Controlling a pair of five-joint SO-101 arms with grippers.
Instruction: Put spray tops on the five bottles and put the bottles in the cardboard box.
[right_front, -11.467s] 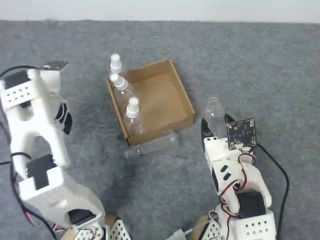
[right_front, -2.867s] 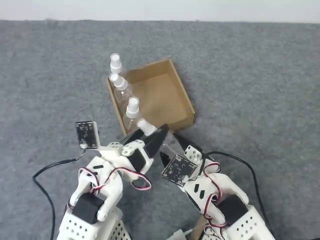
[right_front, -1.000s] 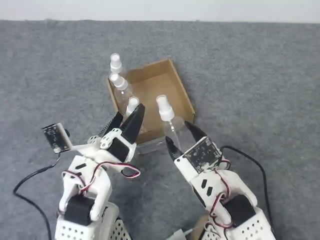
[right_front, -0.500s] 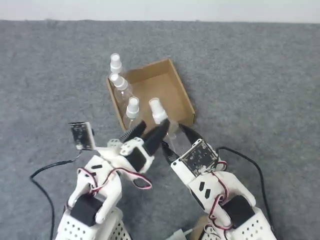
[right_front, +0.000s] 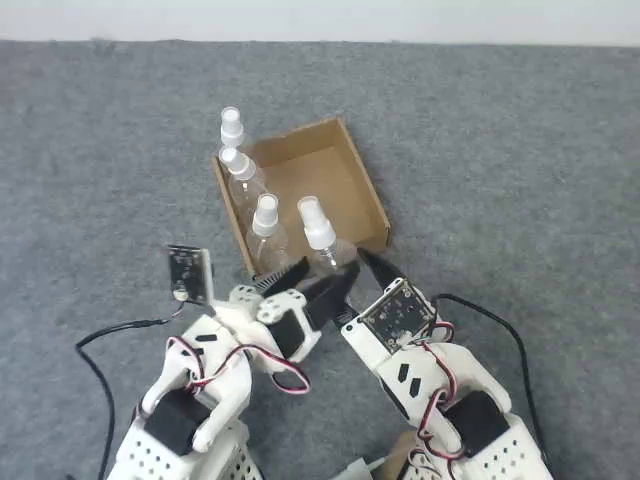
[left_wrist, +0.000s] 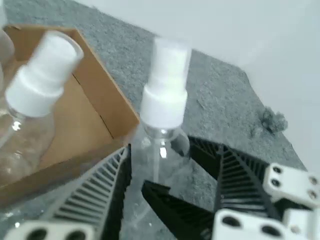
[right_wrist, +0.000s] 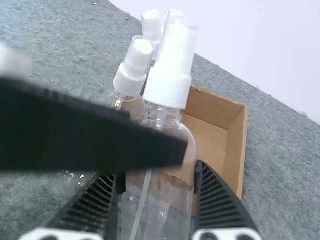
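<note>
Two claws meet at the near side of the gray carpet, only the right one closed around one clear bottle. On the right, the right claw is clamped on the bottle's body, with a ribbed finger pressed to each side and the bottle upright between them. On the left, the left claw has its jaws spread apart and holds nothing. One of its black fingers crosses in front of the bottle's lower part, though contact cannot be made out. A white spray top sits on the held bottle, which stands at the near wall of the cardboard box — whether its base is inside cannot be told. Just beyond, three more capped bottles line the box's left wall: the nearest bottle just beside the held one, the middle bottle behind it, and the far bottle at the far corner. Farther still, the carpet ends at a pale wall.
</note>
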